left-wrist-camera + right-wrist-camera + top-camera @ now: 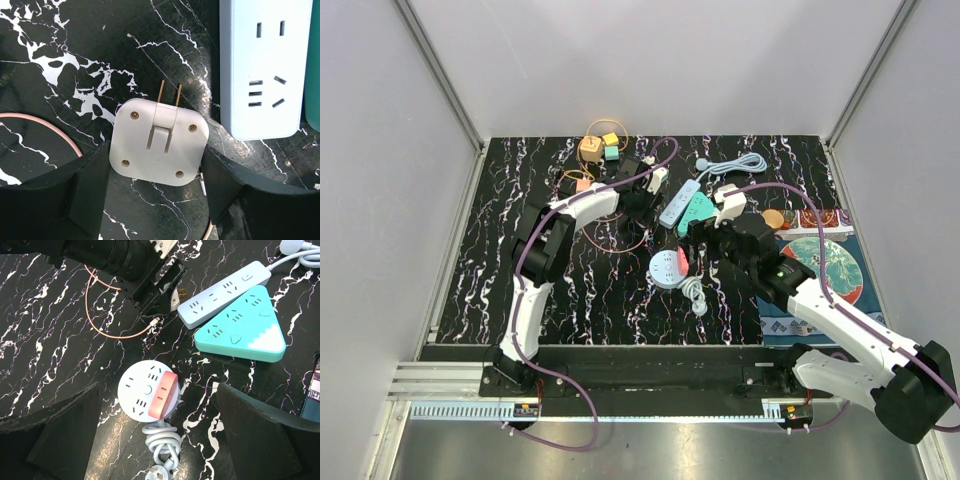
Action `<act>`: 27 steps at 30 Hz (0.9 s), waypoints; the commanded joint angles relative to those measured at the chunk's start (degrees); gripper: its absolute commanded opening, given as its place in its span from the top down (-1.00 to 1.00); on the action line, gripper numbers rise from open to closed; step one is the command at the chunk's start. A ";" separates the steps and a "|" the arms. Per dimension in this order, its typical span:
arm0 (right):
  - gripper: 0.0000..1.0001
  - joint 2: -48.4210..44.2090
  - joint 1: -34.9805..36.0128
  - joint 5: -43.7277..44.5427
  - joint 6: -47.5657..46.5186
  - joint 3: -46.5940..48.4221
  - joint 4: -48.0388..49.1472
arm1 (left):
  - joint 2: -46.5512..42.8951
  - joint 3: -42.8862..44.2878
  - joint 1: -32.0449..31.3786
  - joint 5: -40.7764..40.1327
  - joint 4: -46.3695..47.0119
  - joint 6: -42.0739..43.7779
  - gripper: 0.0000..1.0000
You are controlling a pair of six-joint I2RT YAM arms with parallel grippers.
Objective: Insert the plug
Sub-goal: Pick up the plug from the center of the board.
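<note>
A white square plug point(159, 142) with two brass prongs lies between my left gripper's point(156, 155) fingers, which press on its left and right sides. The prongs point forward alongside a light blue power strip point(265, 65), a short gap away. In the right wrist view the left gripper point(160, 285) with the plug point(173, 299) sits by that strip point(225, 292). My right gripper point(157, 390) is open and hovers above a round white and red power strip point(148, 390). In the top view the left gripper point(645, 200) sits left of the blue strip point(678, 203).
A teal triangular power strip point(240, 327) lies beside the blue one. A pink cable point(115, 332) loops near the left gripper. A coiled grey cord point(160, 440) trails from the round strip. Wooden blocks point(595, 148) lie at the back; a patterned mat point(830, 260) lies at the right.
</note>
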 commanded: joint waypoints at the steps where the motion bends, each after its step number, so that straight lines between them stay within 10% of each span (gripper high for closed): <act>1: -1.00 0.08 -0.04 -0.95 -0.40 0.63 2.05 | -1.00 1.26 -0.22 0.92 -0.64 1.07 -0.21; 27: -0.99 3.60 -0.56 -14.83 23.32 14.78 -13.24 | -50.91 -29.68 -13.73 -7.32 -0.29 2.91 0.04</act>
